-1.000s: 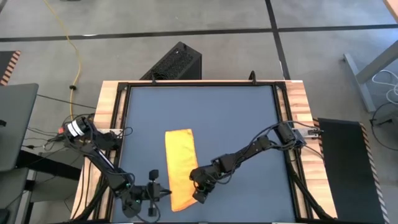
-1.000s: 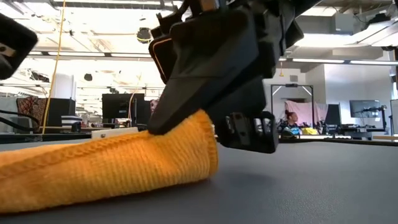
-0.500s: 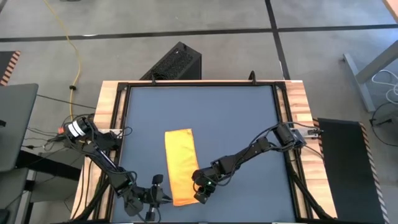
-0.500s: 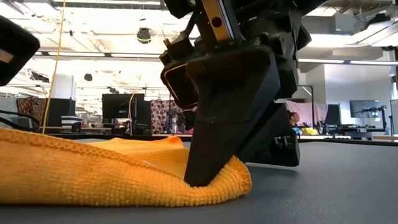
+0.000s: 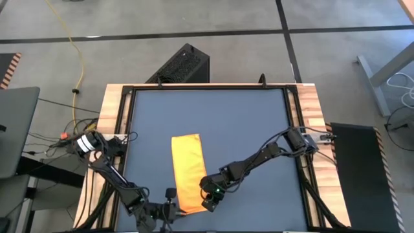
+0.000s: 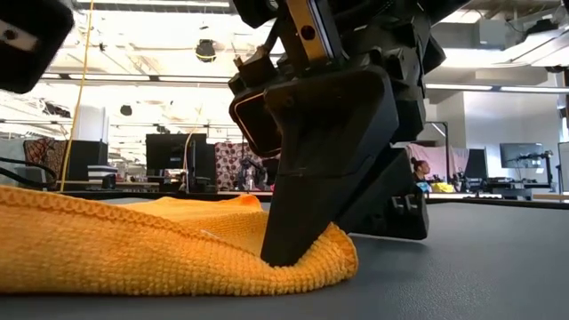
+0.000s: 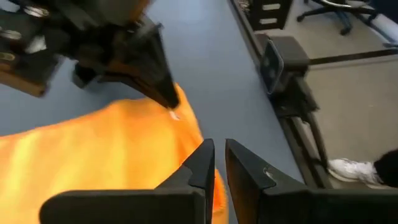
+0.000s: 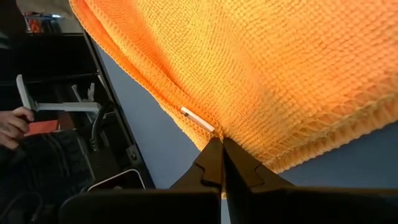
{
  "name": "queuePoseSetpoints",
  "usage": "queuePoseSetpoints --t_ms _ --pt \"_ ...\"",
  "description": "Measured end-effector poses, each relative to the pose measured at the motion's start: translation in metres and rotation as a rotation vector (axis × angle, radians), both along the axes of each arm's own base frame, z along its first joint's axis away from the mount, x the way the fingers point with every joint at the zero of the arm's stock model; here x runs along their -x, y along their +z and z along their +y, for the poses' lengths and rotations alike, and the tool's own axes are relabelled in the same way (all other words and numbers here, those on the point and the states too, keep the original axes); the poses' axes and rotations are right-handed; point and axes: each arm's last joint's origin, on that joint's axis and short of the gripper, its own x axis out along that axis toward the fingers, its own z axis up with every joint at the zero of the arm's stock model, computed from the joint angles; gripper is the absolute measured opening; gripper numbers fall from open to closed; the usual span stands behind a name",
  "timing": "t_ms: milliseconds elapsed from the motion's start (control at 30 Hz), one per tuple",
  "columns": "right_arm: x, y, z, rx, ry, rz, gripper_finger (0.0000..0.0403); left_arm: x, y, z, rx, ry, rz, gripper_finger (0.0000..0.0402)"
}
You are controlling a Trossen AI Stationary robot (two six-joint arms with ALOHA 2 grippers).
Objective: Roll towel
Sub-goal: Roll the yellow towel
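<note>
In the low view the towel (image 6: 133, 249) runs off the left edge, and the right hand (image 6: 293, 253) covers part of its near end. In the high view the left hand (image 5: 169, 210) sits partly past the bottom edge. A person (image 6: 416, 173) behind the surface is too small to make out.

My high view looks down at a slant on most of the table (image 5: 259, 129). My low view sits at tabletop height, very near the towel (image 6: 133, 244). Both wrist views look close onto that same towel corner.
</note>
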Motion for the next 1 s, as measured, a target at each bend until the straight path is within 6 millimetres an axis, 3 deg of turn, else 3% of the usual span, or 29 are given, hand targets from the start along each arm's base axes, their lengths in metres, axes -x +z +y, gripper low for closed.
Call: queuePoseSetpoints --t_ms 533,800,1000 --pt "0.0 0.0 0.0 0.001 0.0 -0.002 0.0022 0.001 -0.018 0.012 0.041 -0.01 0.136 0.0" --pt "0.0 -0.001 -0.001 0.002 -0.002 -0.004 0.0022 -0.003 -0.04 0.014 0.088 0.015 0.217 0.0" --pt "-0.001 -0.001 -0.001 0.012 0.014 -0.016 0.0045 -0.001 -0.043 0.017 0.087 0.054 0.253 0.0"
